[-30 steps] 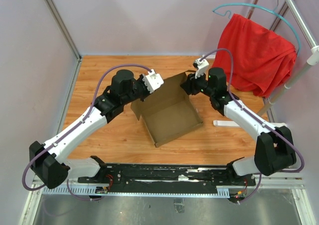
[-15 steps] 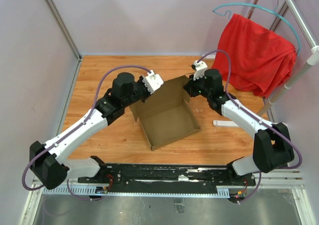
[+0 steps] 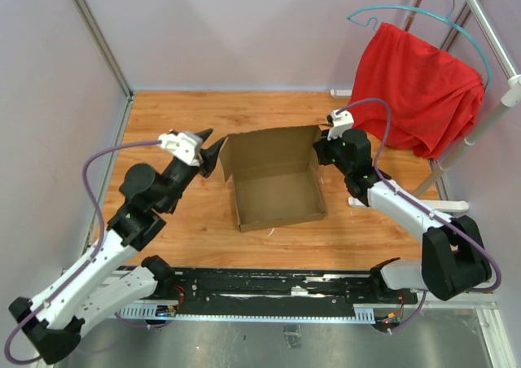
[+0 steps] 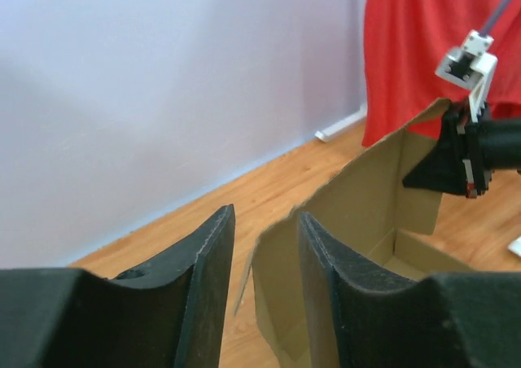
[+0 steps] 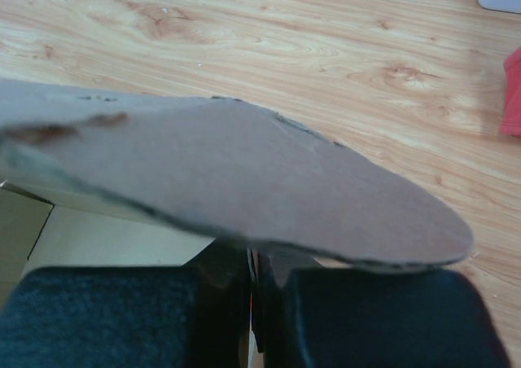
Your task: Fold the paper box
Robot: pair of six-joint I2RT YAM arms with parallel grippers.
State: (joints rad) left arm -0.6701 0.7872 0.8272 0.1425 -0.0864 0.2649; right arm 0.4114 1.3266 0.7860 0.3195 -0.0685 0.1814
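The paper box [image 3: 277,185] is a brown cardboard tray in the middle of the wooden table, with its walls standing and a flap raised at each far corner. My right gripper [image 3: 322,150] is shut on the box's right wall near the far corner. In the right wrist view the fingers [image 5: 259,258] pinch a thin cardboard edge under a curved flap [image 5: 244,164]. My left gripper [image 3: 212,151] is open just left of the box's left flap. In the left wrist view that flap's edge [image 4: 281,254] shows in the gap between the fingers [image 4: 264,215]; I cannot tell whether they touch.
A red cloth [image 3: 415,87] hangs on a teal hanger from a metal rack at the back right. A small white bar [image 3: 368,201] lies on the table right of the box. Pale walls close in the table at the left and back.
My left arm has pulled back to the left, away from the box's left side. The box has turned and sits squarer. My right gripper has closed on the right wall.
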